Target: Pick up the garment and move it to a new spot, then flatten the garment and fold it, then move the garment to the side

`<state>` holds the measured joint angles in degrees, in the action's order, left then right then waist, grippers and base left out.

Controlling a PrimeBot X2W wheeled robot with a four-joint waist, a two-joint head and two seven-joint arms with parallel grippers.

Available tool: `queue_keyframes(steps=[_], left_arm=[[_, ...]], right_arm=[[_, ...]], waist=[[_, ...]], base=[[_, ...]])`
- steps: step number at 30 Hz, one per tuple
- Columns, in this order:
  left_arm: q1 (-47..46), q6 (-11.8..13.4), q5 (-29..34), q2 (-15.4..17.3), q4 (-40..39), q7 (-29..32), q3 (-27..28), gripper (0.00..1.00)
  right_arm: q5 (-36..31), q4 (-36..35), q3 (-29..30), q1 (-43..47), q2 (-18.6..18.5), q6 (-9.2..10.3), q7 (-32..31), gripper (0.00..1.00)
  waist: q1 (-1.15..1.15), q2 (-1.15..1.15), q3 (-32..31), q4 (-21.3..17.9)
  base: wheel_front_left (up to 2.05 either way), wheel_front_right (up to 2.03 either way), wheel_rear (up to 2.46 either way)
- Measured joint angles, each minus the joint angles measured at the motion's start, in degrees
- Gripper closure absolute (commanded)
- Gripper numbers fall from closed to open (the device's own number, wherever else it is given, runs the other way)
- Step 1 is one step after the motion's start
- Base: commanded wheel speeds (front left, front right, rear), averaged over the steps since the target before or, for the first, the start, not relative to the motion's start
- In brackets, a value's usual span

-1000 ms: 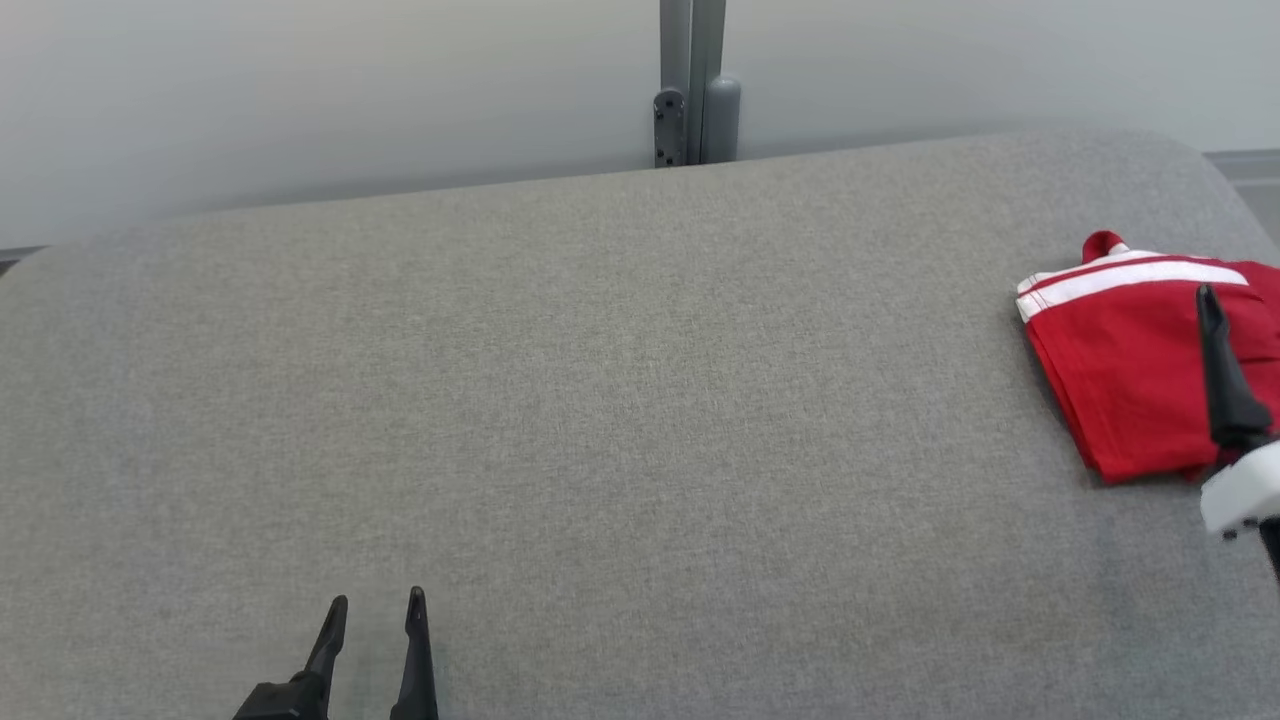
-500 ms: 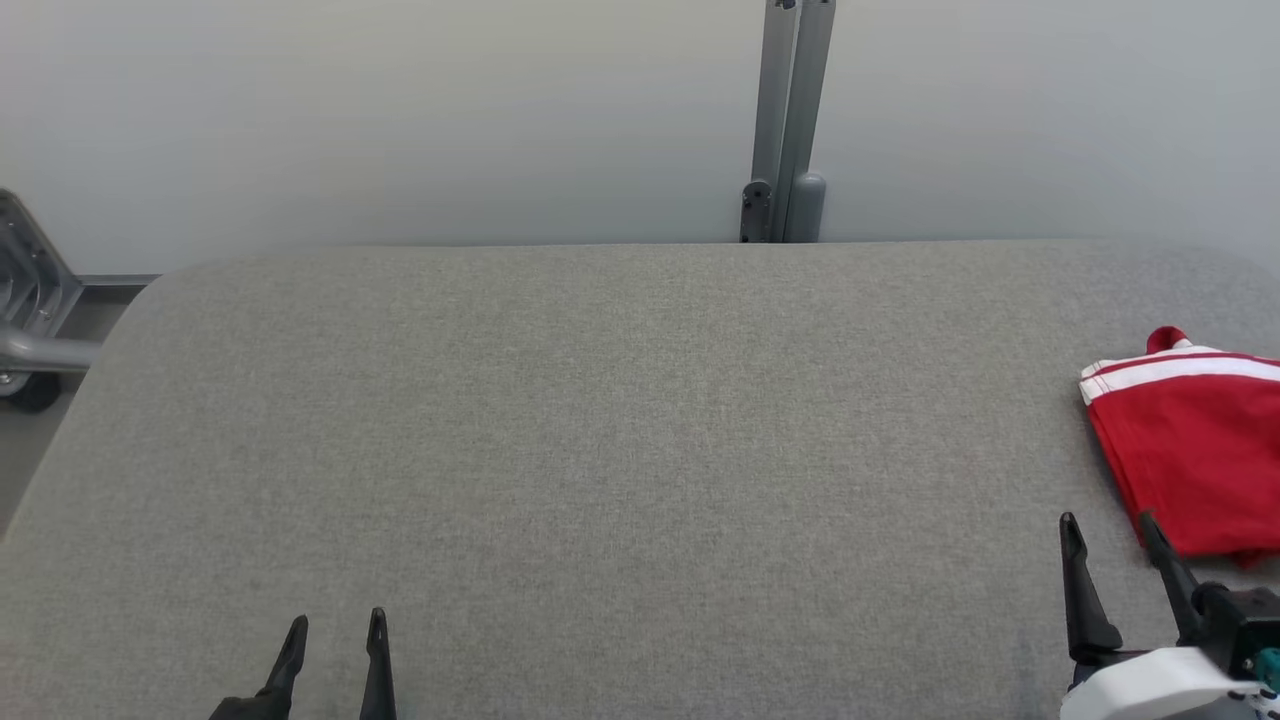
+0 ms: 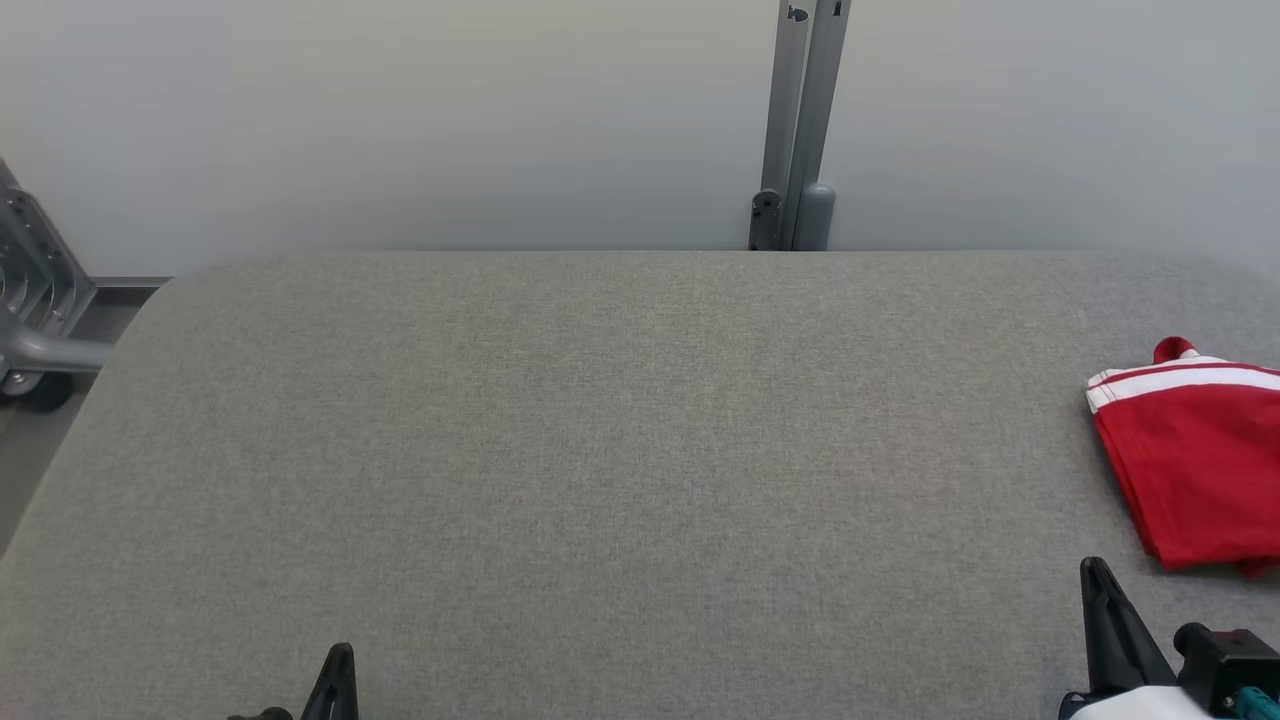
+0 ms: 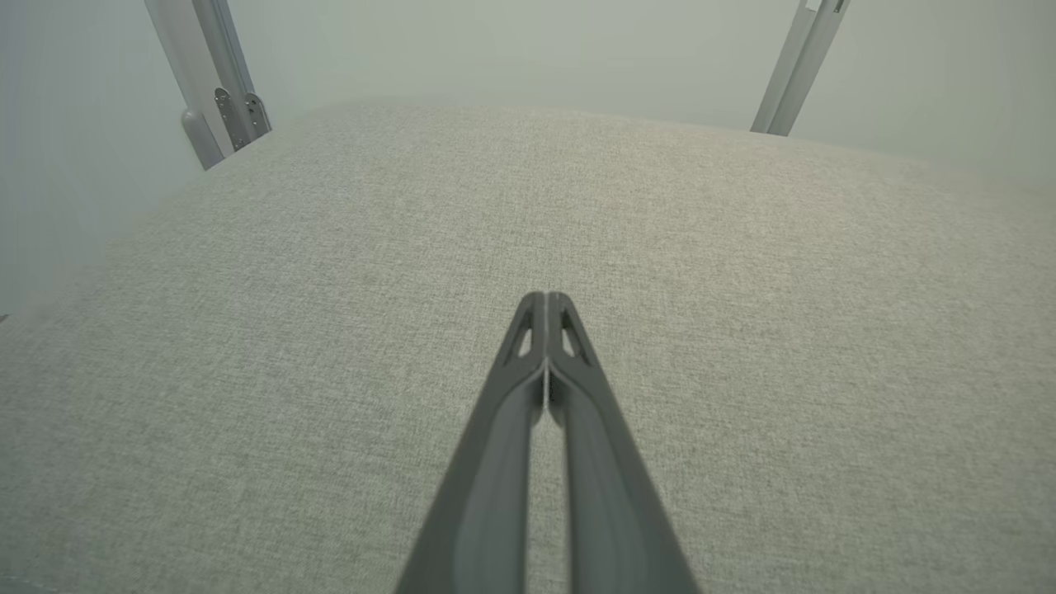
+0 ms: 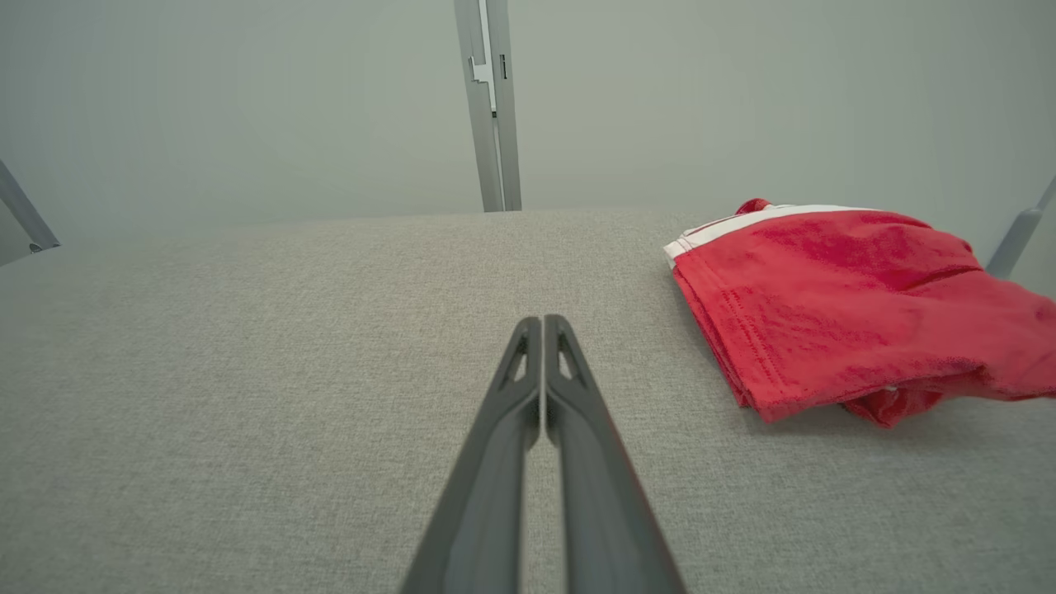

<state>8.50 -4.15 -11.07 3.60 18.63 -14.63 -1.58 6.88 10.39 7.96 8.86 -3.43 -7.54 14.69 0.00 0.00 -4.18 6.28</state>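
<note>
The garment [image 3: 1195, 460] is red with white stripes, folded into a compact stack at the right edge of the grey padded table [image 3: 600, 450]. In the right wrist view the garment [image 5: 833, 305] lies ahead and to the right. My right gripper [image 3: 1098, 580] sits low at the near right, short of the garment and apart from it, its fingers [image 5: 540, 330] pressed together on nothing. At the near left my left gripper [image 3: 340, 660] is shut too, its fingertips [image 4: 544, 305] meeting above bare fabric.
A grey metal post [image 3: 795, 130] rises behind the table's far edge against a pale wall. A metal frame on a wheel [image 3: 35, 330] stands off the table's left corner.
Both grippers have shut from open. The right gripper has drawn back off the garment toward the near edge, leaving it lying on the table. The head camera has swung, shifting the whole view.
</note>
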Motion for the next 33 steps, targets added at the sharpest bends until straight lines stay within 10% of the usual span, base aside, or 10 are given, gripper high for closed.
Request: queue_keyframes(steps=[33], left_arm=[[-4.6,-1.0,-31.1,-0.4,-1.4,8.1,3.0,1.0]], right_arm=[[32.6,1.6,-0.5,-4.8,0.4,0.01,-8.1,1.0]], waist=[[0.0,0.0,1.1,-1.6]], base=[[0.0,0.0,0.0]])
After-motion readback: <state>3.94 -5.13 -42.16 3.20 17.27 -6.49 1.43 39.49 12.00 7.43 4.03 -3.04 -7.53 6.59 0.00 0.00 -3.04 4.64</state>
